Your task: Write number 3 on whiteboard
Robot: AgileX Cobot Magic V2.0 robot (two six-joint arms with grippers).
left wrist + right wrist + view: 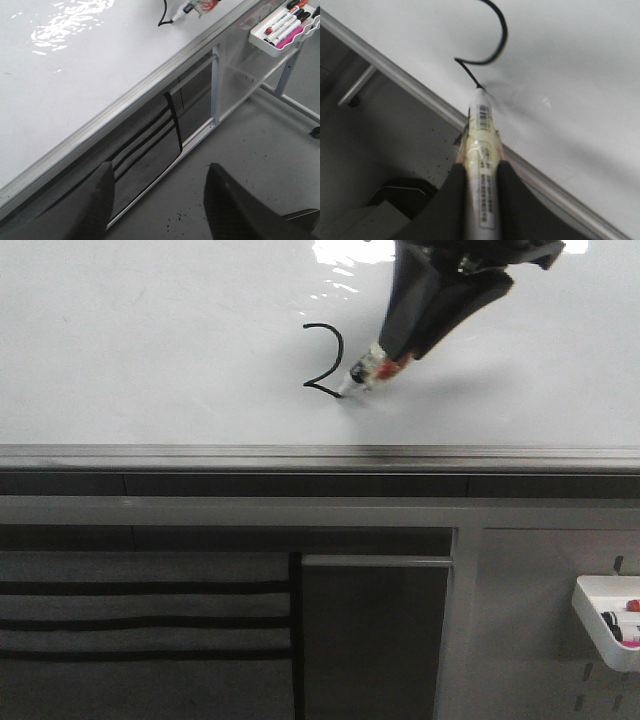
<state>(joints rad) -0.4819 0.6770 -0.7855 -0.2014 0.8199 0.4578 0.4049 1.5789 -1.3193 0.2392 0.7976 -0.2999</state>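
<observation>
The glossy whiteboard (150, 350) fills the upper front view, with a grey edge rail (300, 455). A black curved stroke (325, 358), the upper part of a number 3, is drawn on it. My right gripper (400, 348) is shut on a white marker (362, 372) whose tip touches the board at the stroke's lower end. In the right wrist view the marker (482, 150) sits between the fingers (455, 195) and the stroke (492, 45) curves beyond its tip. My left gripper (157, 172) is open and empty, below the board's edge over the floor.
A white tray (605, 615) with markers hangs on the grey pegboard at lower right; it also shows in the left wrist view (282, 30). A dark fabric pocket (140, 610) and metal frame sit under the rail. Glare (350, 255) marks the board's far part.
</observation>
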